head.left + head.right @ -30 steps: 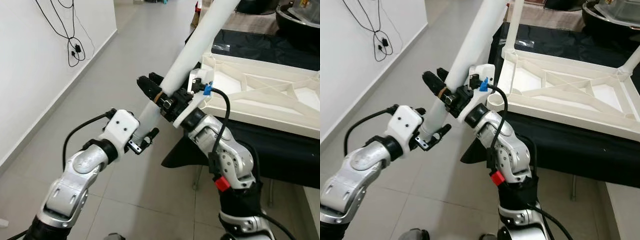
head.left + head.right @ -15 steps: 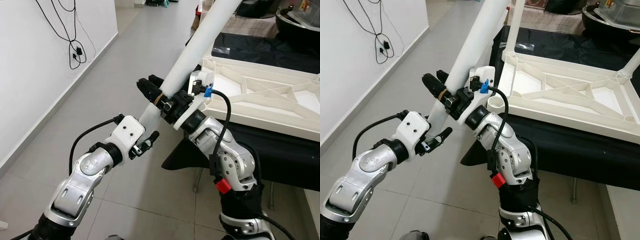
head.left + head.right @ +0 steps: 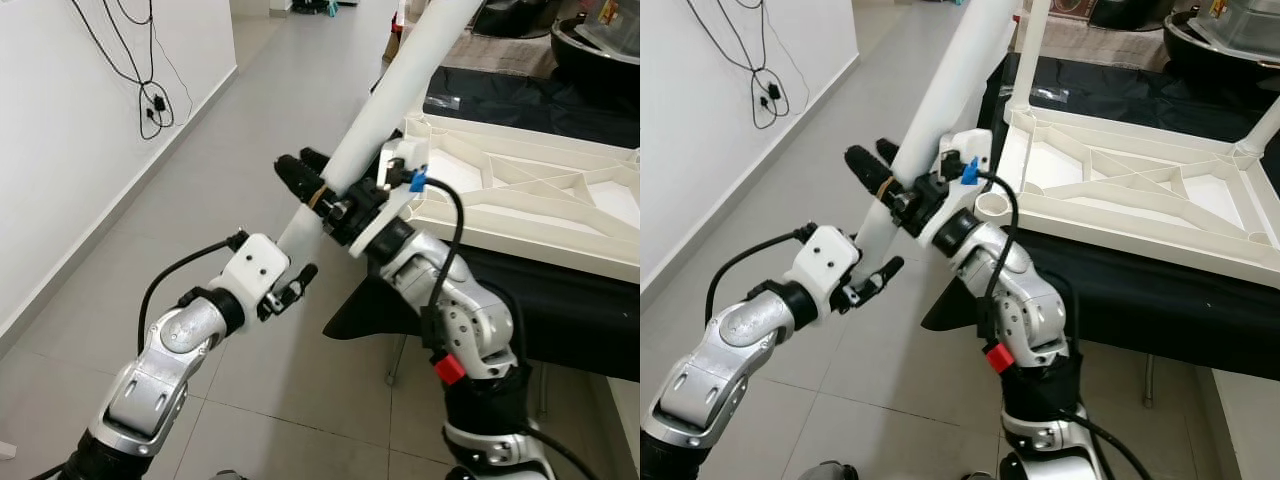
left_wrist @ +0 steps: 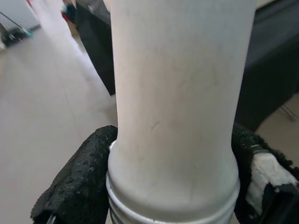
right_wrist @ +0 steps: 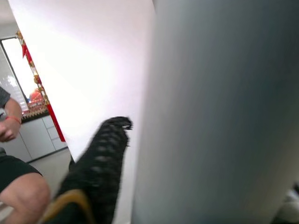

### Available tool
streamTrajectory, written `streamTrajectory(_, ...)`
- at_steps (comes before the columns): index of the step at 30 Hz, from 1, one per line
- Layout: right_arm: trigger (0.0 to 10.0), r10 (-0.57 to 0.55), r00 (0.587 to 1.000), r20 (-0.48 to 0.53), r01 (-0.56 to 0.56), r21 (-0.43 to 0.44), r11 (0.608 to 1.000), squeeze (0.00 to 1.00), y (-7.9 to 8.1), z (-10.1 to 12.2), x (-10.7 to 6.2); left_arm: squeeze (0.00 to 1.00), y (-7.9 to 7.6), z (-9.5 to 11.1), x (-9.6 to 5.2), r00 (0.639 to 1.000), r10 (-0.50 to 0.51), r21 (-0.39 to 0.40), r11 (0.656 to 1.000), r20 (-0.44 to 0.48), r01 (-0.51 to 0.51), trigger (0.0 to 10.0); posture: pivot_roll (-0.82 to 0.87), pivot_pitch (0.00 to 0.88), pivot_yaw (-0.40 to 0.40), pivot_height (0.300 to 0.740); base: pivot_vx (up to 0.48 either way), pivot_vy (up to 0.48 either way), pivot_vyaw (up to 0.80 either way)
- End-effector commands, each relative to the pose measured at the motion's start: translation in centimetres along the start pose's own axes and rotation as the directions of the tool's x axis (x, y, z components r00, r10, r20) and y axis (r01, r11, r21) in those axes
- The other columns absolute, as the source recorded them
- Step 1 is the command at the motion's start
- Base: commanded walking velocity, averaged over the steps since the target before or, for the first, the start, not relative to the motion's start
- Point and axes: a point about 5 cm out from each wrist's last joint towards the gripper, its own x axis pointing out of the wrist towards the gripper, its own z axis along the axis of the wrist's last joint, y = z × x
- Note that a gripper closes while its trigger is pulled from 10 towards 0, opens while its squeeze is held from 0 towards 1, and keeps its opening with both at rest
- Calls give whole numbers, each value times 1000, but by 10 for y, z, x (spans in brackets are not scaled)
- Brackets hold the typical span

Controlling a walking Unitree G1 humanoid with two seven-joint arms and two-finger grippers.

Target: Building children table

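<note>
A long white table leg (image 3: 385, 100) slants up from low left to high right in front of me. My right gripper (image 3: 300, 168) is shut on its lower part, black fingers (image 5: 100, 163) lying against the tube (image 5: 219, 116). My left gripper (image 3: 292, 278) is shut on the leg's bottom end; the two black pads (image 4: 79, 177) press either side of the tube (image 4: 177, 93) just above its threaded tip. The upturned white table top (image 3: 520, 190) lies to the right, with an empty round corner socket (image 3: 990, 207) close to my right wrist.
The table top rests on a black-covered surface (image 3: 560, 300) with two legs standing up (image 3: 1032, 45). A white wall with hanging cables (image 3: 150, 95) runs along the left. Grey tiled floor lies between. A person's arm (image 5: 11, 123) and knee (image 5: 23, 196) are nearby.
My left forearm has swung inward and lower under the leg, its wrist turning slightly. The leg and the right gripper have stayed almost where they were.
</note>
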Motion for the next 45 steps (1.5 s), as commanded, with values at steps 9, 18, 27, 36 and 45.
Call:
streamTrajectory(9, 10000, 308, 924, -225, -309, 32, 950, 0, -2, -11, -12, 0, -3, 3, -15, 969, -247, -101, 964, 19, 248, 10000, 121, 114, -29, 740, 0, 0, 0)
streamTrajectory(18, 10000, 506, 847, -161, -466, 233, 854, 0, 4, -6, -22, 0, -22, 5, -29, 902, -425, -260, 865, 74, 429, 10000, 130, 124, -17, 740, 0, 0, 0)
streamTrajectory(27, 10000, 594, 801, -76, -542, 329, 773, 0, 7, 2, -18, 0, -34, 4, -39, 854, -500, -447, 736, 147, 508, 10000, 128, 132, -14, 740, 0, 0, 0)
streamTrajectory(36, 10000, 673, 726, -141, -592, 371, 716, 0, 14, -8, -29, 0, -33, 7, -48, 824, -544, -509, 670, 158, 540, 10000, 133, 140, -9, 740, 0, 0, 0)
streamTrajectory(45, 10000, 682, 708, -183, -590, 377, 714, 0, 12, -11, -31, 0, -40, 4, -59, 798, -589, -533, 639, 126, 555, 10000, 131, 140, -5, 740, 0, 0, 0)
